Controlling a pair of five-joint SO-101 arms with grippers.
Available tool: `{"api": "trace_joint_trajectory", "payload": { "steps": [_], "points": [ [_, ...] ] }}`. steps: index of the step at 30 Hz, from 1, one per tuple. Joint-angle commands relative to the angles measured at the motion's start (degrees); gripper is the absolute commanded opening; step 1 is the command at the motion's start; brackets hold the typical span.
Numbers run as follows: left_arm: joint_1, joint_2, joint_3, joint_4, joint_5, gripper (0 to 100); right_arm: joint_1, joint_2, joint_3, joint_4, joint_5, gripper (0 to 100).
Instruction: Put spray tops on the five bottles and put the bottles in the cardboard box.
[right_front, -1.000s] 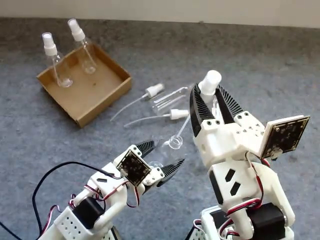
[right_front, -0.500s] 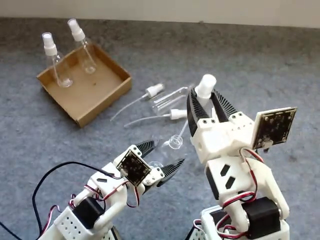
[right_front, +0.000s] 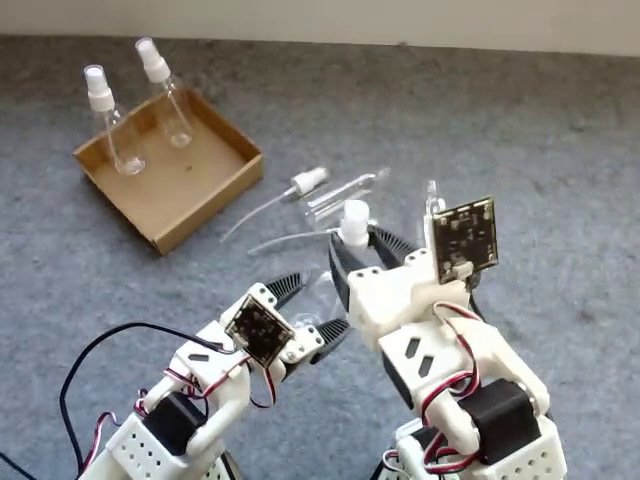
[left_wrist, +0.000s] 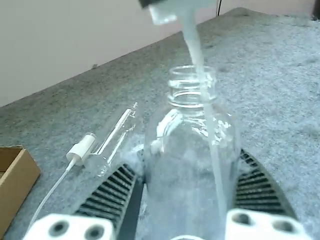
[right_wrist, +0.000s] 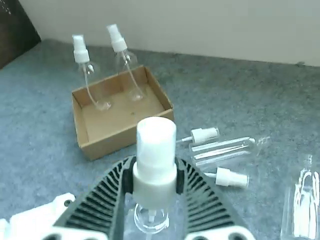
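Note:
My left gripper (right_front: 303, 318) is shut on an upright clear bottle (left_wrist: 192, 150), low in the middle of the high view. Directly over it, my right gripper (right_front: 358, 248) is shut on a white spray top (right_wrist: 156, 150). The top's thin tube (left_wrist: 200, 65) runs down through the bottle's open mouth (right_wrist: 150, 218), while the cap stays above the neck. At the far left sits the cardboard box (right_front: 210, 205), and two capped bottles (right_front: 100, 110) (right_front: 160, 90) stand inside it.
Between the box and the arms lie a capless bottle (right_front: 340, 195) on its side and two loose spray tops (right_wrist: 202, 135) (right_wrist: 231, 177). Another open bottle (right_wrist: 300, 200) lies on its side by the right arm. Grey carpet surrounds everything.
The right arm has swung left and down with the spray top, from beside the left gripper to directly above the held bottle. The left arm shifted only slightly.

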Motion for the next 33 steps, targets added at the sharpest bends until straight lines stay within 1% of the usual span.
{"api": "trace_joint_trajectory", "payload": {
  "steps": [1, 4, 9, 11, 12, 19, 24, 27, 29, 33],
  "points": [
    [-1.8, -0.6, 1.3, -2.3, 0.4, 13, -1.1, -0.6, -0.9, 3.6, 4.7, 1.1],
    [-1.6, -0.6, 1.3, -2.3, 0.4, 13, -1.1, -0.6, -0.7, 6.2, 7.8, 2.6],
    [-1.9, -0.6, 1.3, -2.3, 0.4, 13, -1.1, -0.6, -1.2, 10.6, 12.0, 19.3],
    [-2.0, -0.6, 1.3, -2.3, 0.4, 13, -0.8, -0.6, -2.6, 11.2, 13.6, 23.3],
    [-2.0, -0.6, 1.3, -2.3, 0.4, 13, -0.7, -0.6, -3.4, 11.3, 14.0, 23.5],
    [-2.1, -0.6, 1.3, -2.3, 0.4, 13, 0.1, -0.6, -14.1, 13.5, 14.2, 23.5],
    [-2.1, -0.6, 1.3, -2.3, 0.4, 13, 10.4, -0.6, -19.9, 12.0, 14.2, 23.5],
    [-2.0, -0.6, 1.3, -2.3, 0.4, 13, 15.6, -0.4, -18.3, 9.7, 14.3, 22.6],
    [-1.7, -0.6, 1.3, -2.3, 0.4, 13, 17.6, -0.3, -14.5, 6.0, 14.3, 17.6],
    [-1.6, -0.6, 1.3, -2.3, 0.4, 13, 19.7, -0.5, -3.4, -4.3, 14.3, 2.8]
  ]
}}
